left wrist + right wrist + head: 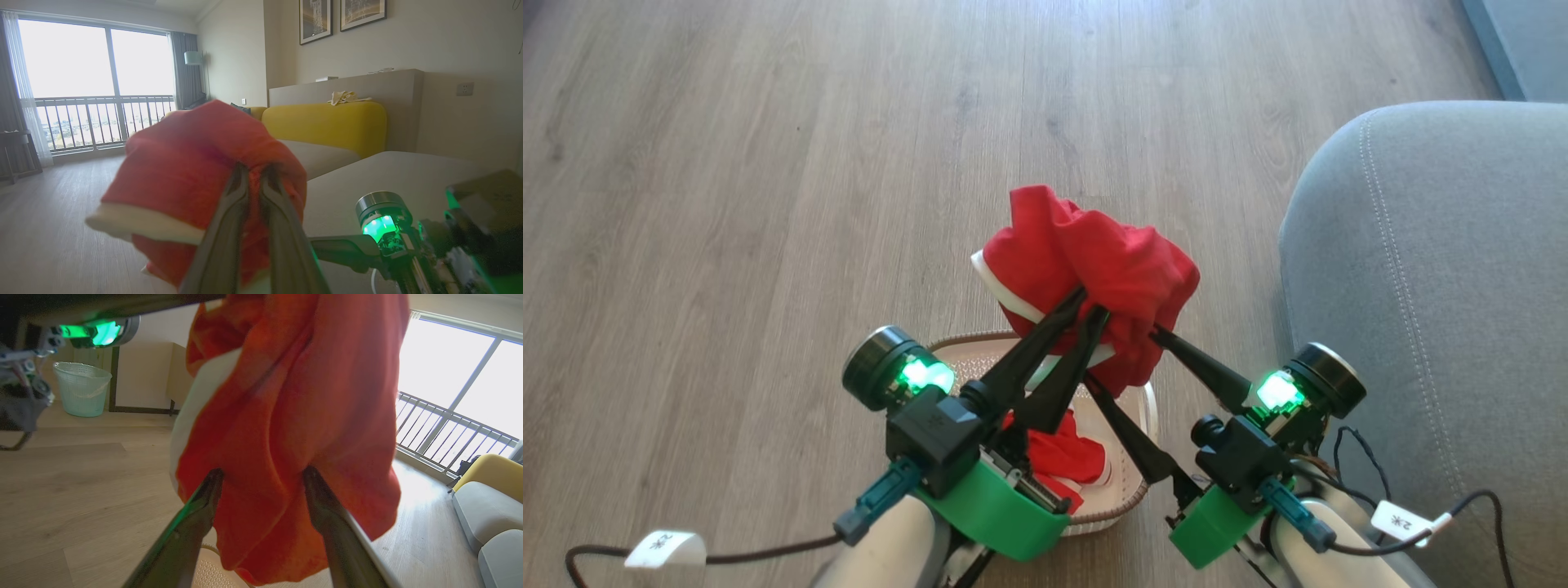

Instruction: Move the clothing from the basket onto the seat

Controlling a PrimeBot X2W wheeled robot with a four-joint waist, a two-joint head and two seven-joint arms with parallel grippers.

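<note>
A bright red piece of clothing [1094,253] with white trim hangs bunched in the air above the basket [1137,482], with my left gripper [1092,304] shut on its lower folds. In the left wrist view the two fingers pinch the red fabric [192,163] at my left gripper [254,169]. My right gripper [1122,354] stands open just below and to the right, and the hanging cloth [286,416] drapes between its spread fingers [262,473]. Another red garment [1066,457] lies in the cream basket. The grey seat [1421,286] is to the right.
Wood-plank floor [768,163] lies all around the basket. A yellow sofa back [327,122] and pale cushions [400,179] are in the left wrist view. A pale green waste bin [81,388] stands by a wall, and a balcony window [449,384] is beyond.
</note>
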